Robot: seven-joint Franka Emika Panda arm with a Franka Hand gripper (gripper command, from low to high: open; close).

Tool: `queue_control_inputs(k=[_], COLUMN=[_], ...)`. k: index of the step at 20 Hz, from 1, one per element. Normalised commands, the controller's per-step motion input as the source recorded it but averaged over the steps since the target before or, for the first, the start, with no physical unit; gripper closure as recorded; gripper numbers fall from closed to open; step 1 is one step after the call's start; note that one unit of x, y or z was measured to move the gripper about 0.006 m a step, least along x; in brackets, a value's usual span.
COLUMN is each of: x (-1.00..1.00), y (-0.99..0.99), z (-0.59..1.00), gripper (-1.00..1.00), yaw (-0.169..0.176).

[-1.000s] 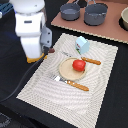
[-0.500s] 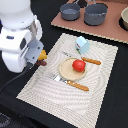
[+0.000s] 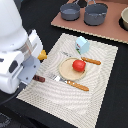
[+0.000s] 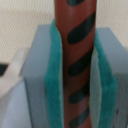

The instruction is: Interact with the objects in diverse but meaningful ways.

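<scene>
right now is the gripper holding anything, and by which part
Yes: the gripper is shut on the dark brown sausage stick, its green pads pressing the stick's two long sides, partway along its length.

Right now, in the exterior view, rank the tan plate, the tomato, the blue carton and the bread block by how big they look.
1. tan plate
2. blue carton
3. tomato, close to the carton, so that order is unsure
4. bread block, partly hidden by the arm

The hand (image 4: 75,75) grips with both green pads (image 4: 55,85) closed in.
</scene>
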Motion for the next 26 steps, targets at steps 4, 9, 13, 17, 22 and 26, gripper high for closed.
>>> queue_control_inputs(k=[4, 9, 13, 17, 22, 26], x=[0.43, 0.25, 0.21, 0.05, 0.0, 0.08], y=[-0.24, -0.21, -0.16, -0.06, 0.09, 0.24], z=[-0.37, -0.48, -0.17, 0.54, 1.0, 1.0], gripper=[1.0, 1.0, -1.0, -1.0, -1.0, -1.0], yaw=[-0.05, -0.038, -0.028, -0.01, -0.001, 0.0])
